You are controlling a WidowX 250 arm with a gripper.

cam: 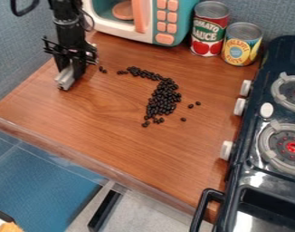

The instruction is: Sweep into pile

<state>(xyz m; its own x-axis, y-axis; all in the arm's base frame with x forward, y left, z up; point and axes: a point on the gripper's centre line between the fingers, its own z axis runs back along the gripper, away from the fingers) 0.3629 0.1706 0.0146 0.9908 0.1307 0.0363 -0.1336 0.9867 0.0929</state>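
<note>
A wood-look counter (107, 131) carries loose black beans (165, 96) in a bent trail at the centre, stragglers beside it, with a toy microwave (183, 20) and two cans at the top and a stove (264, 179) at right. The gripper (65, 82) hangs downward at upper left, jaws closed; the frame cuts off the microwave and stove.

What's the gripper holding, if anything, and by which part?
Can't be told: a grey piece sits at the tip of the gripper, but whether held or built in is unclear.
</note>
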